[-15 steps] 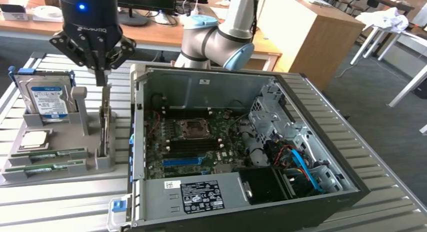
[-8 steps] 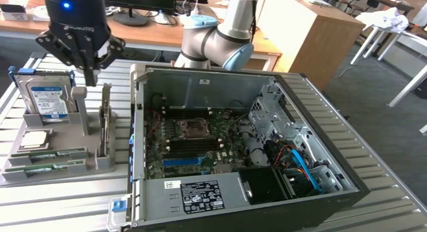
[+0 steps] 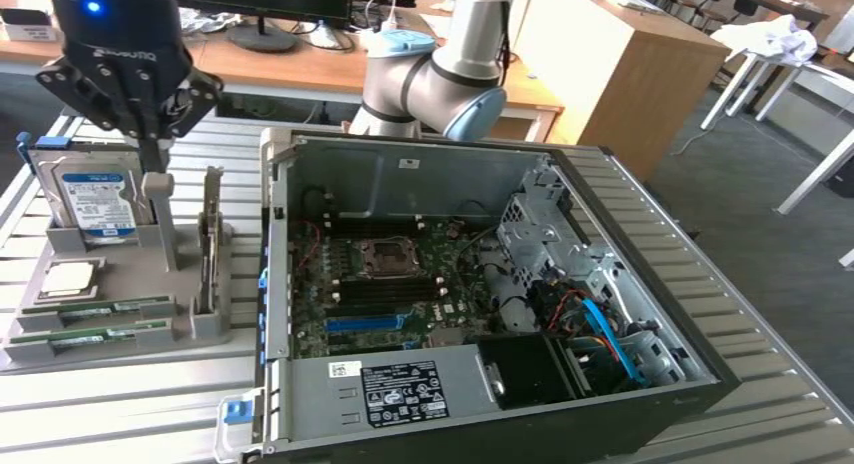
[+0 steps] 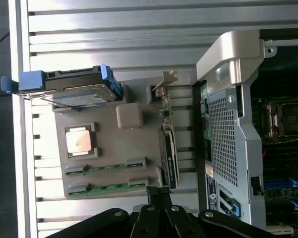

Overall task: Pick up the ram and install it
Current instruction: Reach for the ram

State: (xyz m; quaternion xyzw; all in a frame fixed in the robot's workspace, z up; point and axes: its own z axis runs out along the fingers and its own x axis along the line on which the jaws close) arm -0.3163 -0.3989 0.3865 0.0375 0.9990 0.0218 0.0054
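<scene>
Green ram (image 3: 104, 308) in grey tray (image 3: 120, 352), apart from closed gripper (image 3: 152, 162)

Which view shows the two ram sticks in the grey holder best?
The wrist view: both ram sticks show whole and unblocked in the holder. The exterior view shows them slanted, near its left edge.

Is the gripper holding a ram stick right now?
No; the gripper hangs shut and empty above the gray tray, where both ram sticks lie in their slots.

Surface: slatted metal table (image 3: 134, 409) | on it: grey parts holder (image 3: 87, 352), open computer case (image 3: 400, 179)
</scene>
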